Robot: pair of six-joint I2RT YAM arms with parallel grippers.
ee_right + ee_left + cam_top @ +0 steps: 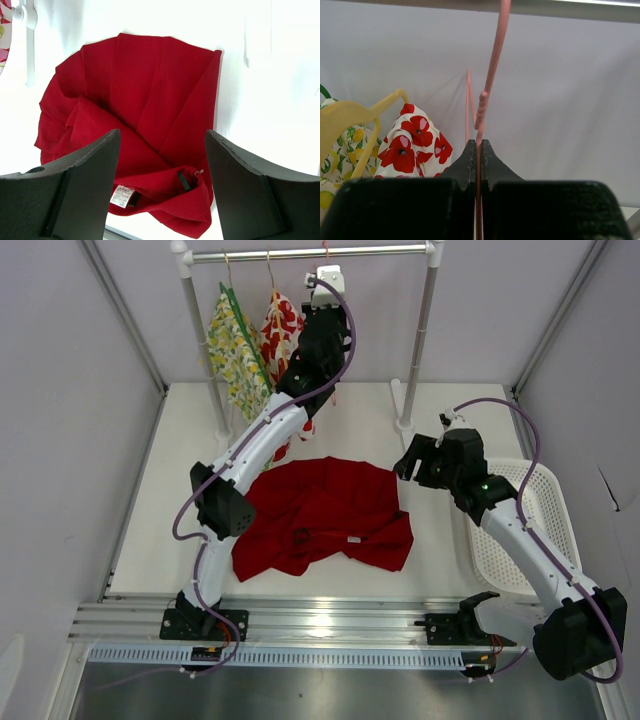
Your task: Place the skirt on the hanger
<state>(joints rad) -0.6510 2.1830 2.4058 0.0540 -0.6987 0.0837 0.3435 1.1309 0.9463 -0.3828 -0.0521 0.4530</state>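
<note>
The deep-red skirt [325, 510] lies crumpled on the white table, its waistband and white label toward the near edge; it also fills the right wrist view [140, 100]. The pale pink wire hanger [492, 60] hangs by its hook from the rail, and its hook shows in the top view [326, 251]. My left gripper [323, 325] is raised to the rail and shut on the hanger's wire just below the twisted neck [477, 142]. My right gripper [408, 466] is open and empty, hovering above the skirt's right edge [162, 145].
A clothes rail [300, 254] on two posts spans the back. A yellow-green floral garment [235, 355] and a white garment with red flowers [280, 330] hang at its left, on a tan hanger [350, 117] and a green one. A white basket [535, 540] stands at the right.
</note>
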